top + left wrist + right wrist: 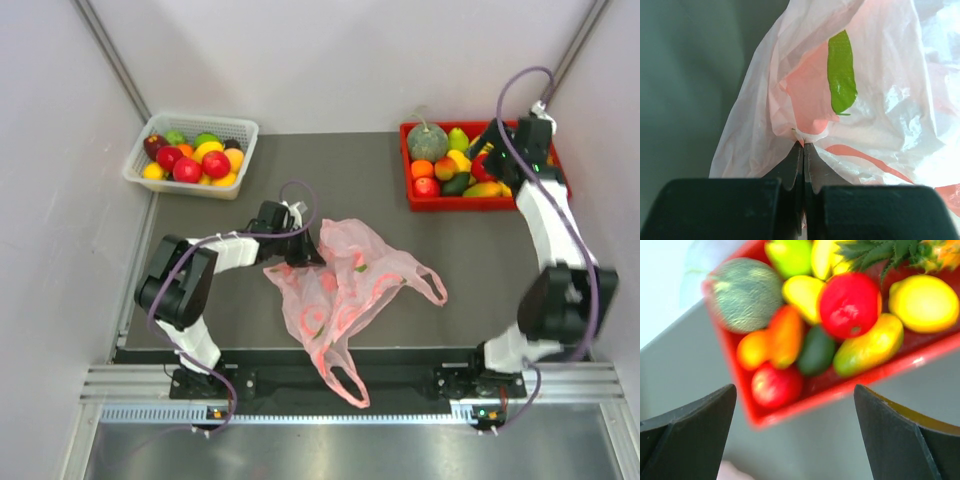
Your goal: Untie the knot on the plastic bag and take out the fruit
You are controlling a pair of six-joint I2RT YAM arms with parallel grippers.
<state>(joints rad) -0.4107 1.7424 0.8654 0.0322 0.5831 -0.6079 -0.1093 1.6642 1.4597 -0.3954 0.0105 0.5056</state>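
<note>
Left wrist view: the plastic bag (880, 125) runs off the top and right edges, and I cannot tell through its crumpled film whether anything lies inside. In the top view, the tips of my left gripper (303, 254), at the bag's left edge, are too small to make out. Right wrist view, blurred throughout: the fruit (850, 305) lack sharp outlines, the red tray (790, 412) and the pineapple (890, 252) are cut by the top edge, and the fingers (690, 435) of my right gripper (795, 400) by the bottom edge. In the top view this gripper, beyond the bag to the right, shows its black fingers over the red tray. Beyond the bag to the left, the contents of the white basket (243, 128) are plainly fruit.
</note>
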